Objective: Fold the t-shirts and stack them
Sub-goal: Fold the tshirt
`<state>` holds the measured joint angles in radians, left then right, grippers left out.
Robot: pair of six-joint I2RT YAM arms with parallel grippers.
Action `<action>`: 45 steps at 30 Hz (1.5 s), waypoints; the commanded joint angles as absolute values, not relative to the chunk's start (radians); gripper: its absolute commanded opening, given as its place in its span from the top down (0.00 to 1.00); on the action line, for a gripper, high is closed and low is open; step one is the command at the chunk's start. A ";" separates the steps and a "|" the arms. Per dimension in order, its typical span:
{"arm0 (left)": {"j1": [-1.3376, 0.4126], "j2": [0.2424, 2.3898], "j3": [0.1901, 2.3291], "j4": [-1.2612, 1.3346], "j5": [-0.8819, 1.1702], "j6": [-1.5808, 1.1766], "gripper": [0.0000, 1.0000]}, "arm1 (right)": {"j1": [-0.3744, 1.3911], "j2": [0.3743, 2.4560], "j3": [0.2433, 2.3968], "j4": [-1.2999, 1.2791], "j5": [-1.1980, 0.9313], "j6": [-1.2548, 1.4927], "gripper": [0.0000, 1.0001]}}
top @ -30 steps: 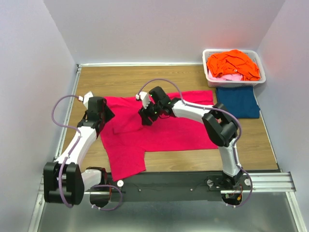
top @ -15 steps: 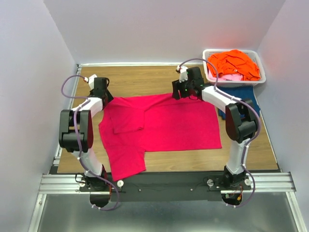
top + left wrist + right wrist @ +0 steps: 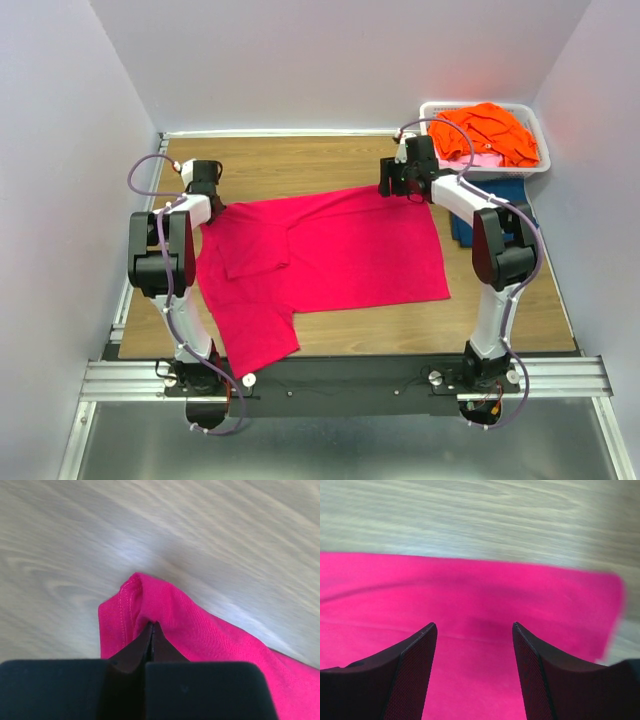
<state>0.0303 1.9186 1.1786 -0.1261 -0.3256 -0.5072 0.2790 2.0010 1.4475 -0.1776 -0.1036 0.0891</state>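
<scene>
Magenta-pink cotton covers the middle of the wooden bench (image 3: 330,165): a short-sleeved t-shirt (image 3: 330,250) lies spread flat. One flap of it is folded over onto its left part, and a long lobe reaches down to the black rail at the near edge.

The left arm (image 3: 160,250) is doubled back along the left side, and its jaws meet the shirt's far-left corner. In the left wrist view the black jaws are pressed together on a raised pinch of the magenta cloth (image 3: 170,615). The stitched hem curls up just beyond the tips, with bare wood (image 3: 210,525) around it.

The right arm (image 3: 500,250) reaches to the shirt's far-right corner. In the right wrist view its two ridged black fingers (image 3: 415,675) stand well apart with nothing between them. They sit over the magenta fabric (image 3: 470,595) just inside its far edge. Whether their tips touch the cloth cannot be told.

At the far-right corner of the bench sits a white slotted plastic basket (image 3: 533,160). It holds a crumpled orange t-shirt (image 3: 490,128) heaped over a bit of pale pink cloth (image 3: 482,158). Just in front of the basket a dark blue t-shirt (image 3: 505,188) lies flat, partly hidden behind the right arm and near the magenta shirt's right edge without touching it.
</scene>
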 commanded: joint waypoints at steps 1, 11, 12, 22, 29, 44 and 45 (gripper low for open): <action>0.051 1.893 1.203 -0.190 -0.472 -0.428 0.99 | 0.247 2.031 1.445 -0.163 -0.032 0.162 0.32; 0.052 1.891 1.195 -0.179 -0.474 -0.405 0.99 | 0.144 2.000 1.341 -0.132 0.074 0.374 0.52; 0.052 1.891 1.195 -0.179 -0.476 -0.403 0.99 | 0.138 1.997 1.332 -0.114 0.072 0.389 0.53; 0.051 1.890 1.192 -0.173 -0.465 -0.402 0.99 | 0.121 1.994 1.290 -0.009 0.075 0.502 0.53; 0.049 1.890 1.190 -0.172 -0.463 -0.400 0.99 | 0.120 2.032 1.318 -0.009 0.071 0.528 0.55; 0.046 1.899 1.195 -0.176 -0.468 -0.396 0.99 | 0.121 2.072 1.316 0.025 0.063 0.531 0.73; 0.046 1.898 1.195 -0.175 -0.468 -0.397 0.99 | 0.121 2.071 1.316 0.023 0.063 0.531 0.74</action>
<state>0.0456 1.9182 1.1854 -0.1673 -0.4252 -0.4072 0.1188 2.0552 1.3075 0.0063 0.0399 0.5236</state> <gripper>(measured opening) 0.009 0.281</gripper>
